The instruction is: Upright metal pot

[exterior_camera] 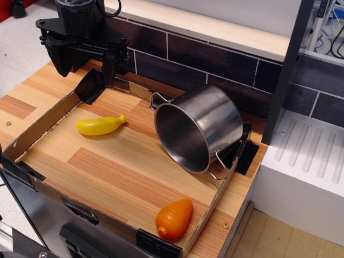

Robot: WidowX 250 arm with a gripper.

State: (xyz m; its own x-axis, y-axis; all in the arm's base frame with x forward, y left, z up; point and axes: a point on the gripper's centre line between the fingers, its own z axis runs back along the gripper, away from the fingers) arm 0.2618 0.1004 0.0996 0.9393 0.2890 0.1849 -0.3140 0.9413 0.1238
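The metal pot (207, 121) is a shiny steel cylinder lying tilted on its side at the right of the wooden board (118, 166). Its mouth faces the front left. One wire loop handle (156, 99) sticks up at the rim's upper left, and the other (217, 165) rests low at the right against the cardboard edge. My black gripper (84, 67) hangs above the board's back left corner, well left of the pot and apart from it. Its jaws stand wide apart and hold nothing.
A yellow toy vegetable (99, 126) lies left of the pot. An orange toy carrot (174, 219) lies at the front right corner. A low cardboard wall (40, 126) rings the board. A dark tiled wall (215, 59) stands behind, and a white drainer (306, 161) and a dark post (285, 70) are at the right.
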